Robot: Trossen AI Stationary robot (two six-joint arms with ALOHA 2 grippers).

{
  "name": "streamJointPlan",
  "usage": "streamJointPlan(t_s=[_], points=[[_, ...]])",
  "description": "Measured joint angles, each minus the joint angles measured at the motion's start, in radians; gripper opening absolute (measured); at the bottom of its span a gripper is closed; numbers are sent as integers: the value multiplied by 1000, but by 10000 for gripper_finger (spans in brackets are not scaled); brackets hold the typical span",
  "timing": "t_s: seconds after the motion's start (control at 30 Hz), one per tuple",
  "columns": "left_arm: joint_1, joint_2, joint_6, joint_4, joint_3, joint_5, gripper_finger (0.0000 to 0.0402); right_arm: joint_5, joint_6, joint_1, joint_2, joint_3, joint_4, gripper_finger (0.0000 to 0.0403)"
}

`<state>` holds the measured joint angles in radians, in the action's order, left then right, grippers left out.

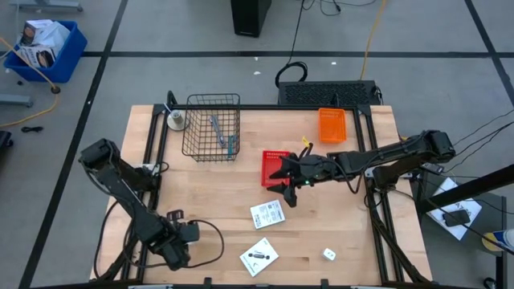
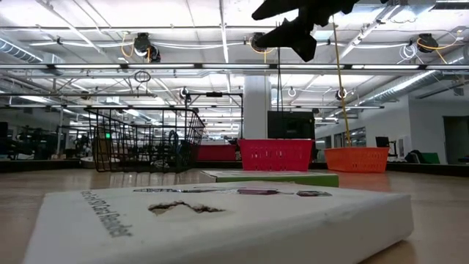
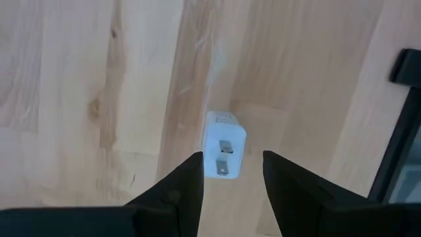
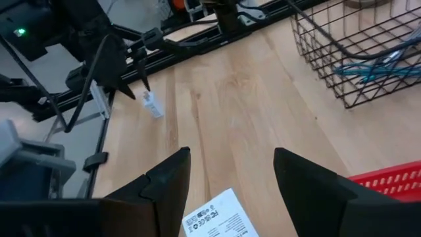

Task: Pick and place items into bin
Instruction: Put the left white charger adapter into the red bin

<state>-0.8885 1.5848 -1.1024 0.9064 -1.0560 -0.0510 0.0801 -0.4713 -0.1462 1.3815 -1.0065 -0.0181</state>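
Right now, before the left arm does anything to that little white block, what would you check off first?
1. Left gripper open: ok.
2. Block lined up between its fingers: ok.
3. Block standing on end on the table: ok.
4. Fingers low enough to close on it: not yet.
5. Right gripper open, empty, away from the block: ok.
6. Room in the wire basket: ok, only a blue cable and a tool inside.
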Motion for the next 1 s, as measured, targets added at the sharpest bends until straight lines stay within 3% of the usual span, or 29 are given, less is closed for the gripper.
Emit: streamJointPlan(t_s=[0.5,1.0], points=[[4,0,-6,-143,127,-14,161,1,-15,0,0,0,0,210],[13,-5,-29,-183,160,-43,161,2,-15,0,0,0,3,210]])
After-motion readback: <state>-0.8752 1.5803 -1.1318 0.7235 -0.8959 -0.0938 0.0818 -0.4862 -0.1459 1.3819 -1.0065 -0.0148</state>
